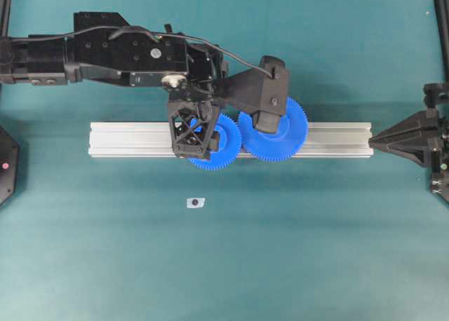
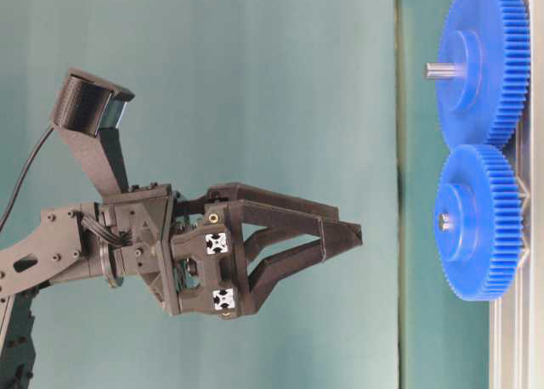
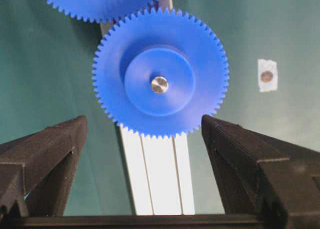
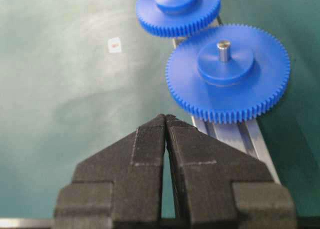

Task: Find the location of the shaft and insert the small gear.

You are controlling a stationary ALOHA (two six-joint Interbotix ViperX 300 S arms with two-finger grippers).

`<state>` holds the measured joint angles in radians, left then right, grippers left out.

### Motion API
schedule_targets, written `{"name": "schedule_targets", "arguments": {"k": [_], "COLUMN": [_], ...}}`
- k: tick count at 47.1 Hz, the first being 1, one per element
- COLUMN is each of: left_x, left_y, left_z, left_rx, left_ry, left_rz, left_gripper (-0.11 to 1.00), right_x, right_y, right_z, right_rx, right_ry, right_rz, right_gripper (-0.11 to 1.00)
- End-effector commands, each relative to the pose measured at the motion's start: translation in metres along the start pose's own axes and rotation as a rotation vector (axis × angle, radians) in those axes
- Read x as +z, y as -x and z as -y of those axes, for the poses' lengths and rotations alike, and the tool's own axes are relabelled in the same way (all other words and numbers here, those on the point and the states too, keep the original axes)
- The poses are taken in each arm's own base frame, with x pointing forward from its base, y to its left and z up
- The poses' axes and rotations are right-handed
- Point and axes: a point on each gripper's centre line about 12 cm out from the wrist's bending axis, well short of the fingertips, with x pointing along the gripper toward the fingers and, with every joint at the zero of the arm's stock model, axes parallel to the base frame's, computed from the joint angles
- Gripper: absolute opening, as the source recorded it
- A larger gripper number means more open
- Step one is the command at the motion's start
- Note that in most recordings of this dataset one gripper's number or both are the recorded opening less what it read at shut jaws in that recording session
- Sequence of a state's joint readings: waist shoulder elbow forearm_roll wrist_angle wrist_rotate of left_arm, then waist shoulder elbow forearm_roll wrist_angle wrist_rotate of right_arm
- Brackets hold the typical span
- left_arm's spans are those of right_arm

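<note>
My left gripper spread wide, holding nothing. Small gear ahead between fingertips, seated on shaft. Risk: fingertip snags teeth, lifts gear off.

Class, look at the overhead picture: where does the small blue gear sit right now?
The small gear sits on the aluminium rail, left of the larger gear with their teeth meeting, partly hidden beneath the open left gripper.

overhead down, side level, wrists share small gear
</note>
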<state>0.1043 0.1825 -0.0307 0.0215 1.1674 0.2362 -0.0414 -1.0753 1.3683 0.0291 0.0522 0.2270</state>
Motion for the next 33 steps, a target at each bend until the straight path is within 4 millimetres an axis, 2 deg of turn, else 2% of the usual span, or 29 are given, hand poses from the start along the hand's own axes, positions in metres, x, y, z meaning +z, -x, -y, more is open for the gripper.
{"name": "schedule_targets", "arguments": {"k": [1, 33], "left_x": [0.0055, 0.0067], "left_y": [0.0250, 0.0251], "left_z": [0.0007, 0.0053], "left_rx": [0.016, 0.013], "left_ry": [-0.004, -0.009], "left_rz": [0.064, 0.065], "left_gripper": [0.88, 0.88], "right_x": [0.0043, 0.0043], "right_y": [-0.0006, -0.0006], "right_z": [-0.0008, -0.0009], "right_rx": [0.001, 0.001], "right_ry": [-0.008, -0.010], "right_rz": [0.011, 0.011], "right_gripper": [0.05, 0.05]}}
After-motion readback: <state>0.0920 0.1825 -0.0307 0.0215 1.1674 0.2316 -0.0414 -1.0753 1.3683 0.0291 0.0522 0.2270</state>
